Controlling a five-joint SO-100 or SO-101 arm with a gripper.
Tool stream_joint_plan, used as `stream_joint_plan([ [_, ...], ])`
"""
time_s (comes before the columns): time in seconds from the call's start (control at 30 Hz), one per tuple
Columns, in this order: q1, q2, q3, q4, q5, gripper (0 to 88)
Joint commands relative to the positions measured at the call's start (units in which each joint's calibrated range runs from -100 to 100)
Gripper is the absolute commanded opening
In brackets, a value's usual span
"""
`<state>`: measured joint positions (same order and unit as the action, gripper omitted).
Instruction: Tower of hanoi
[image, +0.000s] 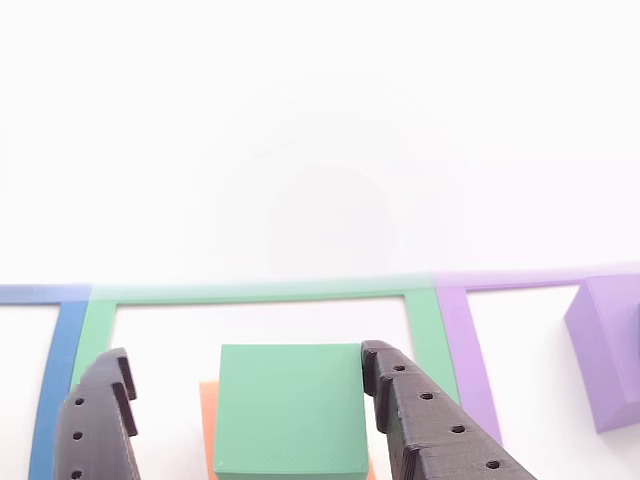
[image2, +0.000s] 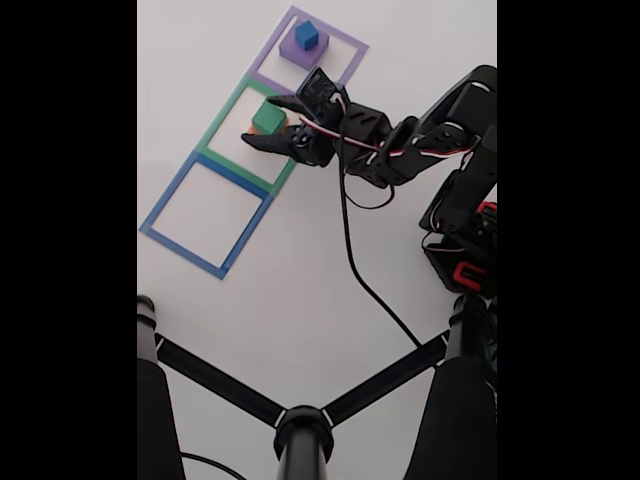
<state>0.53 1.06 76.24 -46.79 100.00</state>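
The green block (image: 290, 410) sits on the orange block (image: 207, 420), whose edge peeks out on its left, inside the flat green outline (image: 425, 320). My gripper (image: 245, 355) is open and straddles the green block: the right finger is at its side and the left finger stands well off it. The purple block (image: 605, 350) is at the right edge. In the fixed view the blue block (image2: 306, 36) rests on the purple block (image2: 295, 50), and my gripper (image2: 258, 121) is around the green block (image2: 268, 117).
Three flat square outlines lie in a diagonal row on the white table: blue (image2: 160, 215), green (image2: 222, 118) and purple (image2: 345, 42). The arm's base (image2: 465, 250) and a black cable (image2: 350, 250) are on the right. A black stand (image2: 300, 430) fills the bottom of the fixed view.
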Motion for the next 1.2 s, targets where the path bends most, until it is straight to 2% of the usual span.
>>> stream_joint_plan([
  [0.0, 0.8, -0.9, -2.5, -1.4, 0.0, 28.9],
  [0.13, 0.9, -3.4, -3.9, 0.8, 0.0, 29.3],
  [0.27, 0.6, -10.2, -6.9, 9.8, 0.0, 29.6],
  [0.47, 2.1, -25.5, -15.0, 38.8, 0.0, 25.8],
  [0.6, 4.8, -34.1, -24.2, 62.5, 0.0, 12.4],
  [0.73, 7.8, -37.1, -34.0, 79.0, 0.0, 2.6],
  [0.9, 12.3, -36.3, -52.4, 102.8, 0.0, 1.2],
  [1.07, 15.7, -30.5, -78.5, 128.0, 0.0, 1.1],
  [1.17, 16.7, -26.5, -92.3, 139.0, 0.0, 1.1],
])
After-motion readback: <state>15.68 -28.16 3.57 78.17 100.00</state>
